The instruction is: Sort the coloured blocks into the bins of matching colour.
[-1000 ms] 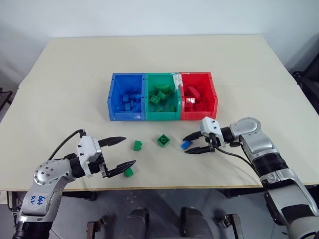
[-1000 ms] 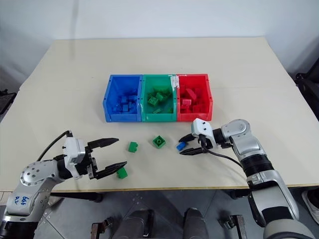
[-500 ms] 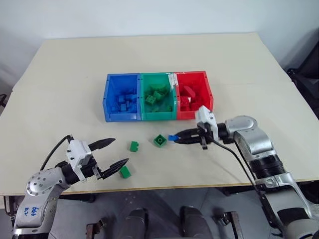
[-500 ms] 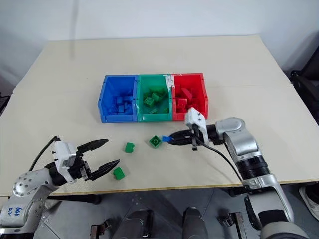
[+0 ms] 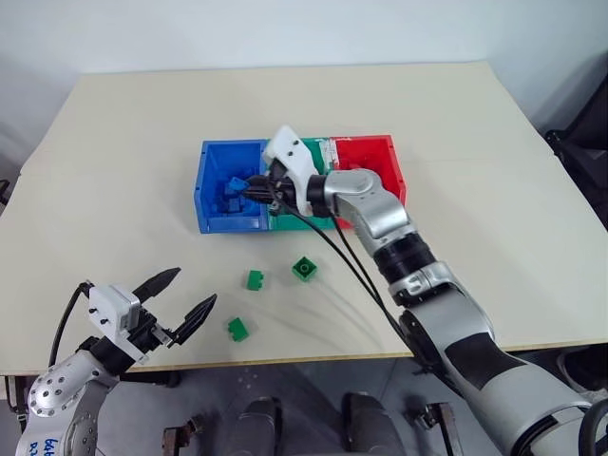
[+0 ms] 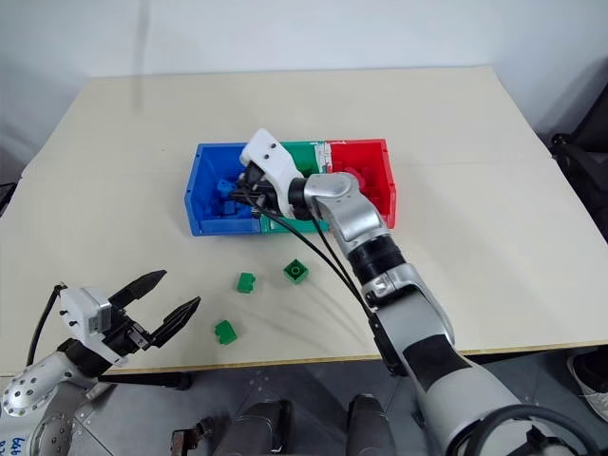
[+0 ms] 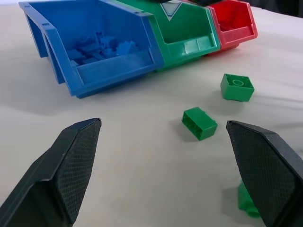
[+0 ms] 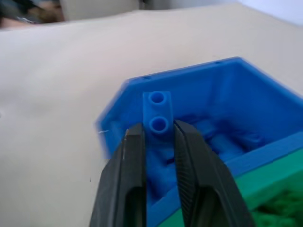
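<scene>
Blue block (image 8: 157, 115) between right gripper (image 8: 158, 137) fingers

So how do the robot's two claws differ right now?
The right gripper is shut on a small blue block, held above the blue bin. The left gripper is wide open and holds nothing, hovering low over the table near a green block. Both have two black fingers.

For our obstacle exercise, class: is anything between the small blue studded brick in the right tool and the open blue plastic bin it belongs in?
Nothing visible. The right tool is shut on the small blue studded brick above the open blue plastic bin, with only loose blue bricks below.
</scene>
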Robot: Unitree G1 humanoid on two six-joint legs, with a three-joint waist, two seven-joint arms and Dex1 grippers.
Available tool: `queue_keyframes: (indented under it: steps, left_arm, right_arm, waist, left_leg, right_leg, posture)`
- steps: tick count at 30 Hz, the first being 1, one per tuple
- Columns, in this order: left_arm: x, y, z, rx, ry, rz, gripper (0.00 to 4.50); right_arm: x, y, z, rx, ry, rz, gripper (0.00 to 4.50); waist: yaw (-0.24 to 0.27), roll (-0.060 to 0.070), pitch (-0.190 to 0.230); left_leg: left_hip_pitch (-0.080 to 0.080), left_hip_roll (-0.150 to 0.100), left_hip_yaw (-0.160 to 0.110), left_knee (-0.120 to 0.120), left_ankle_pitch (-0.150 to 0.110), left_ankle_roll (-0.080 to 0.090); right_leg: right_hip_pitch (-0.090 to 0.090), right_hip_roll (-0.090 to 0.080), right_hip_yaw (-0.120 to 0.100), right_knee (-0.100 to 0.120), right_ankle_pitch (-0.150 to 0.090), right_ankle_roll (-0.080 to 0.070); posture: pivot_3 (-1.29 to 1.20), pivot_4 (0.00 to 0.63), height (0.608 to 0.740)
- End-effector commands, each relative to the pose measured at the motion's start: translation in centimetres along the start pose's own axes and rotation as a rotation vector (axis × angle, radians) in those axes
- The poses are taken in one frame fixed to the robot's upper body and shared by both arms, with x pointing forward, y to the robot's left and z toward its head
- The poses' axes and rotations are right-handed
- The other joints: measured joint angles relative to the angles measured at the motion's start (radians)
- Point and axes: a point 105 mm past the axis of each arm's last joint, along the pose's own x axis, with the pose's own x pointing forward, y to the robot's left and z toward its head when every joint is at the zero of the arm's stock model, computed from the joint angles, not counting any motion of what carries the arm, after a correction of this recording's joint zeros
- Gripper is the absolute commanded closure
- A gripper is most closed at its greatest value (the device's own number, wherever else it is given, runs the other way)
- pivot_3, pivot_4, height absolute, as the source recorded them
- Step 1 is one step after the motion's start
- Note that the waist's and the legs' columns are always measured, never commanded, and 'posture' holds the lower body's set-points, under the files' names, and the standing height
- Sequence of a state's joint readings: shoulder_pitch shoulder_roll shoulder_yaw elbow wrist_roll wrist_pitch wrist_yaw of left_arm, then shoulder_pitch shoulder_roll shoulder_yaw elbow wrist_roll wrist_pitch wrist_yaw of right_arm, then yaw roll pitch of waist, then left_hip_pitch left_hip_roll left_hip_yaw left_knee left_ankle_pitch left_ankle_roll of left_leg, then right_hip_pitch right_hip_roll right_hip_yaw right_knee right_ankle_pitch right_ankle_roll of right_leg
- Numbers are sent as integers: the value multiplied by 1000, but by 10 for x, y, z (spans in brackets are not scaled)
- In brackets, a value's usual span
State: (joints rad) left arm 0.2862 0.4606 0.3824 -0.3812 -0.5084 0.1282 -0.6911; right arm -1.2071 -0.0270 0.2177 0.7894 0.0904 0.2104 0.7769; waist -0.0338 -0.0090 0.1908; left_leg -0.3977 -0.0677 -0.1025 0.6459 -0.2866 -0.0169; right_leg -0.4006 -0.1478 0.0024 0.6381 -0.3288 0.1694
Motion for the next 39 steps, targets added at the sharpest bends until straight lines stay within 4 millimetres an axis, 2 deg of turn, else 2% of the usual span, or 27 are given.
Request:
queue_keyframes:
  steps: [1, 6, 10, 14, 19, 26, 30, 35, 37, 39]
  left_arm:
    - [-2, -2, 11, 35, -36, 3, 0]
    - [1, -3, 14, 38, -39, -6, 0]
    - [5, -4, 16, 42, -41, -39, 0]
    - [18, -8, 17, 58, -21, -145, 0]
    - [37, -19, 14, 64, 22, -322, 0]
    - [70, -23, 21, 123, -2, -492, 0]
    - [76, -21, 20, 129, 0, -536, 0]
    - [77, -18, 21, 122, 13, -559, 0]
    - [75, -14, 22, 132, 7, -547, 0]
    - [72, -11, 23, 142, 3, -530, 0]
  right_arm:
    - [2, -7, 14, -29, -59, -26, 3049]
    - [-3, -5, 21, -41, -117, 5, 1414]
    - [-26, -3, 22, -70, -171, 63, 31]
    - [-82, 2, 2, -115, -202, 120, 11]
    - [-147, 15, -20, -67, -199, 127, 11]
    - [-241, 30, -81, -80, -30, -39, 11]
    - [-280, 30, -107, -70, 44, -147, 11]
    - [-309, 27, -119, -66, 68, -243, 11]
    - [-306, 27, -119, -63, 61, -236, 11]
    - [-295, 29, -115, -63, 43, -200, 11]
  waist:
    - [0, 0, 0]
    - [-5, 0, 0]
    - [-5, 0, 0]
    - [10, -1, 0]
    - [8, -1, 0]
    - [12, -1, -1]
    - [6, -1, -1]
    - [6, -1, -1]
    - [7, -1, -1]
    - [7, -1, -1]
  left_leg:
    - [0, 0, 0, 0, 0, 0]
    - [-1, 0, 1, 0, 0, 0]
    - [-2, 0, 1, 1, 0, 0]
    - [-5, 0, 1, 2, 0, 0]
    - [-6, -4, 2, 3, -1, 2]
    - [-5, -5, 3, 2, -1, 1]
    - [-5, -5, 6, 3, -1, 2]
    - [-4, -4, 7, 3, -1, 2]
    - [-4, -4, 7, 4, -1, 2]
    - [-4, -4, 7, 4, -1, 2]
  right_leg:
    - [0, 0, 0, 0, 0, 0]
    - [-2, 0, 0, 0, 0, 0]
    - [-5, 0, 0, 5, 0, 0]
    - [-7, -1, 0, 6, 0, -1]
    - [-7, -1, 0, 5, 1, -1]
    - [-8, 0, 0, 3, 1, -1]
    - [-7, -1, 0, 2, 1, 0]
    - [-7, -1, 0, 2, 1, 0]
    - [-7, -1, 0, 2, 1, 0]
    - [-7, -1, 0, 2, 1, 0]
  posture:
    - [0, 150, 740]
    - [0, 150, 740]
    - [0, 150, 740]
    - [0, 150, 740]
    - [0, 150, 740]
    - [0, 150, 740]
    - [0, 150, 740]
    - [0, 150, 740]
    - [0, 150, 740]
    - [0, 150, 740]
